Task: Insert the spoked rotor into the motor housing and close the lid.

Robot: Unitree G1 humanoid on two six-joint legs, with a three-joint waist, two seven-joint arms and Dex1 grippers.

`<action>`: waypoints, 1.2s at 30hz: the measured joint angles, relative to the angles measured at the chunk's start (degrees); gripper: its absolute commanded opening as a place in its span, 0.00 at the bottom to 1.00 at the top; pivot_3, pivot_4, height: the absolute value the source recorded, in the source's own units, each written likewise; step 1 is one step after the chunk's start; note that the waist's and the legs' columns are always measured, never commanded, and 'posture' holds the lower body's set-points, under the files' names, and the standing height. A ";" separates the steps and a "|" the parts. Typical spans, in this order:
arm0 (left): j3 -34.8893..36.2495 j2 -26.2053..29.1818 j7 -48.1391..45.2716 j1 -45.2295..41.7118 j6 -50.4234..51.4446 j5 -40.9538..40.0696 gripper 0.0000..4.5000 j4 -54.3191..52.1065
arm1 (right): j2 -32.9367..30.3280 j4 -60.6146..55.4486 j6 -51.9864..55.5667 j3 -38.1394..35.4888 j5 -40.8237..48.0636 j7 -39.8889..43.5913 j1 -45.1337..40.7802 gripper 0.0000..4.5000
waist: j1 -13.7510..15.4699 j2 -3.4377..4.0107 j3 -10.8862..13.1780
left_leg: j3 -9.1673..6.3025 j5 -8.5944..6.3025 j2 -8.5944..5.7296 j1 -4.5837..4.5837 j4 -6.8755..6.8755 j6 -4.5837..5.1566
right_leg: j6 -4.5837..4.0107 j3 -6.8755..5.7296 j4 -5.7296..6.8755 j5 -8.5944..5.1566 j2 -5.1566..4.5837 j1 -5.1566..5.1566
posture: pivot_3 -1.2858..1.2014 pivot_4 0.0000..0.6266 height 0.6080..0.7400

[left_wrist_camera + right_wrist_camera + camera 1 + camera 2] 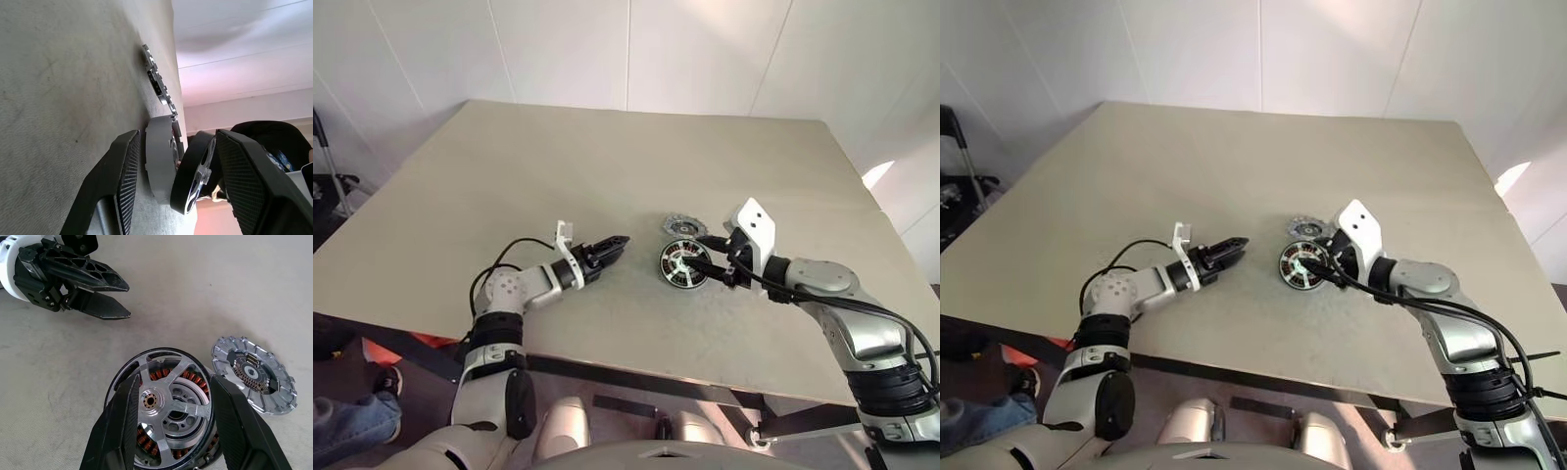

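Your right gripper (171, 431): black fingers clamped on either side of black-rimmed spoked rotor (168, 404), holding it tilted just over round motor housing with copper windings (195, 443) on grey table (607, 166); whether rotor touches the housing, you cannot tell. Shiny silver cut-out lid (254, 374) lies flat just beyond that gripper's tips, beside housing. Your left gripper (619, 243): jaws parted, holding nothing, tips aimed at housing, near but apart.
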 measured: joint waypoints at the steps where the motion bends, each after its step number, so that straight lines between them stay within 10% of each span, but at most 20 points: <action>1: 0.00 0.03 0.00 0.06 -0.03 0.00 0.58 0.00 | -0.06 0.00 -0.49 0.15 -0.27 0.05 0.01 0.57 | -0.02 0.00 0.00 | 0.00 -0.01 0.00 -0.01 -0.01 0.01 | -0.06 0.00 -0.01 0.03 0.00 -0.01 | 0.52 0.00 1.00; 27: 0.15 2.01 -0.05 0.10 -1.84 -0.23 0.58 -0.01 | -1.20 5.60 -14.82 5.11 -9.14 2.54 2.21 0.57 | -0.14 0.00 -0.01 | 0.01 -0.03 0.01 0.08 -0.01 0.08 | -0.22 -0.03 -0.17 0.15 0.00 0.17 | 0.52 0.00 1.00; 36: -0.39 1.78 -0.11 0.75 -2.60 -0.19 0.58 -0.01 | -0.66 6.74 -15.44 5.12 -8.79 2.59 1.10 0.06 | -0.13 -0.01 -0.01 | 0.00 -0.04 0.01 0.11 0.00 0.10 | -0.29 -0.03 -0.17 0.19 0.00 0.20 | 0.52 0.00 1.00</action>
